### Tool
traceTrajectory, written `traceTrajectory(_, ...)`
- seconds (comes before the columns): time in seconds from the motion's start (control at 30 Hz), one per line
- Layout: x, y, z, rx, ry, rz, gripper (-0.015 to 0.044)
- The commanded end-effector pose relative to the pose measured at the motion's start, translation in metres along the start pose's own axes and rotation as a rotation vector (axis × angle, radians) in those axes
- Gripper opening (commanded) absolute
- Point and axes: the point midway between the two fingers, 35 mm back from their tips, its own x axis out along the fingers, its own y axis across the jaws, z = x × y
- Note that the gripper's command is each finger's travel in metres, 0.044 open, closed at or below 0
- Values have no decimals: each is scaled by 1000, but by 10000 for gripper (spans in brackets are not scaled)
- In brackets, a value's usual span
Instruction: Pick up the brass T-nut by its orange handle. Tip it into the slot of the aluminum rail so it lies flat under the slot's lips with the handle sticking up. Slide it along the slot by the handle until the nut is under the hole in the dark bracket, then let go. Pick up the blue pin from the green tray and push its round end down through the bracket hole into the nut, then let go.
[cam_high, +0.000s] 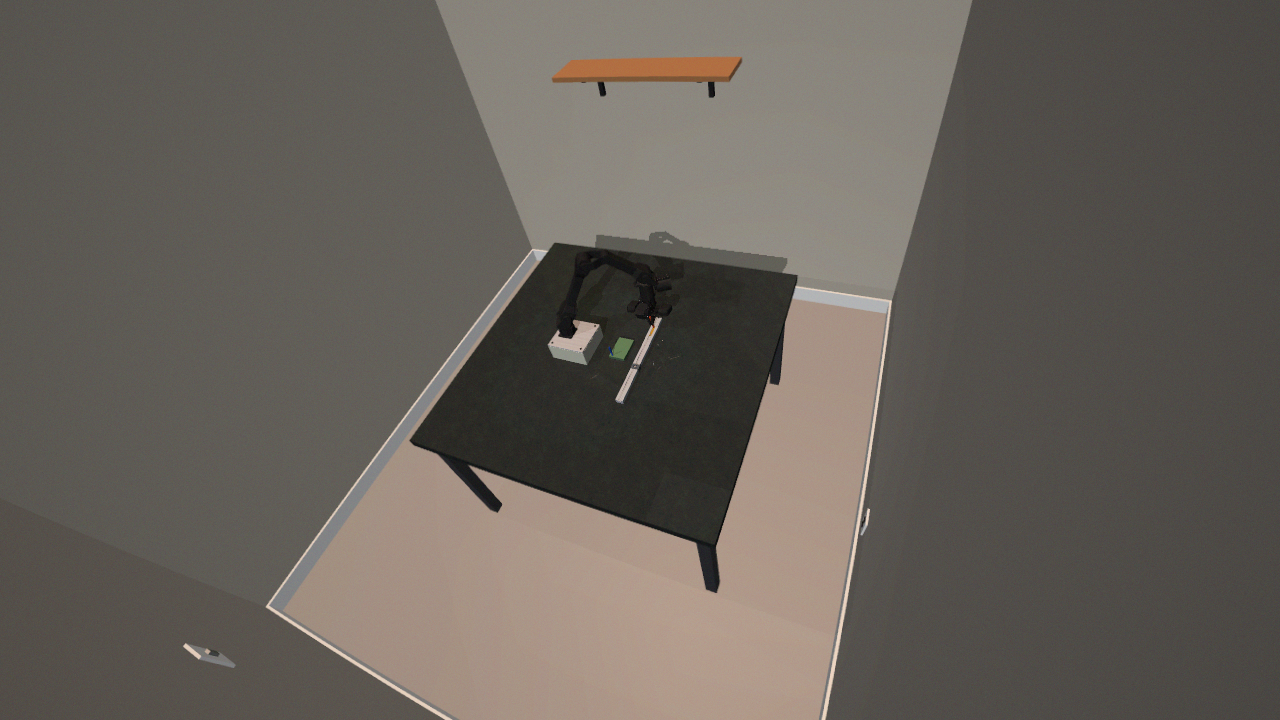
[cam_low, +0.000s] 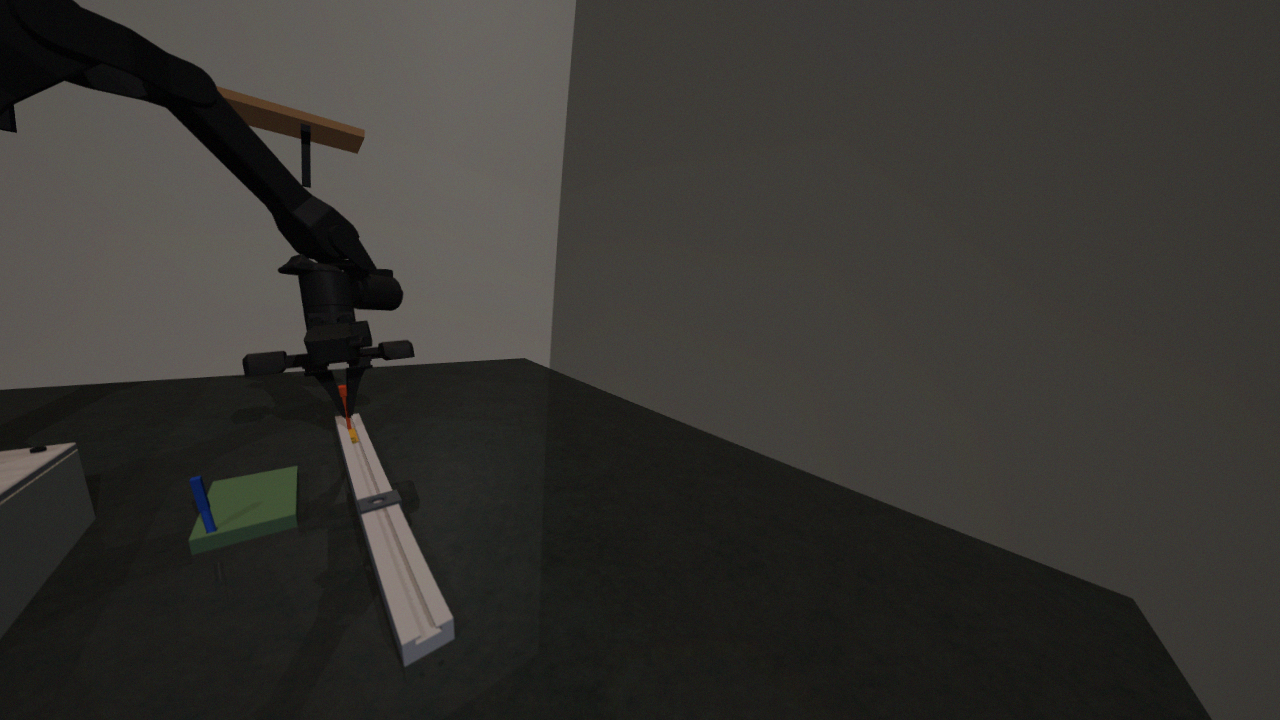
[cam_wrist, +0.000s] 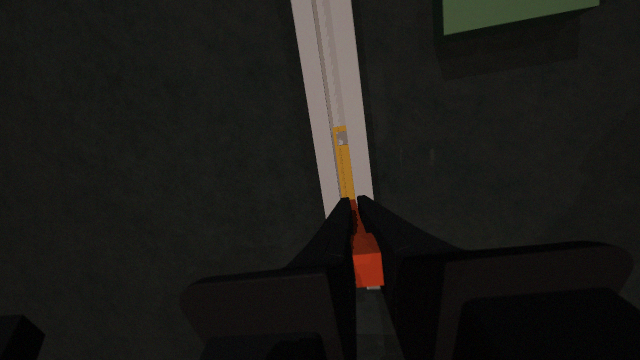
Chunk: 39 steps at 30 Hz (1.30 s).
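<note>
My gripper is shut on the orange handle of the T-nut, at the far end of the rail. The brass T-nut lies lengthwise in line with the slot of the aluminum rail; its holed end shows in front of the fingertips. Whether it is fully under the lips I cannot tell. The handle sticks up between the fingers. The dark bracket spans the rail near its middle, with its hole over the slot. The blue pin stands slightly tilted at a corner of the green tray.
The white base box of the arm stands beside the tray. The black table carries everything. An orange shelf hangs on the wall beyond the table.
</note>
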Motion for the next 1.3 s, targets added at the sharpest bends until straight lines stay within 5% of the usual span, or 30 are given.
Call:
traceTrajectory(0.0,-3,3,-2,-6,9,-1,-150)
traceTrajectory(1.27,-2,8,-2,-22,11,-69,-150)
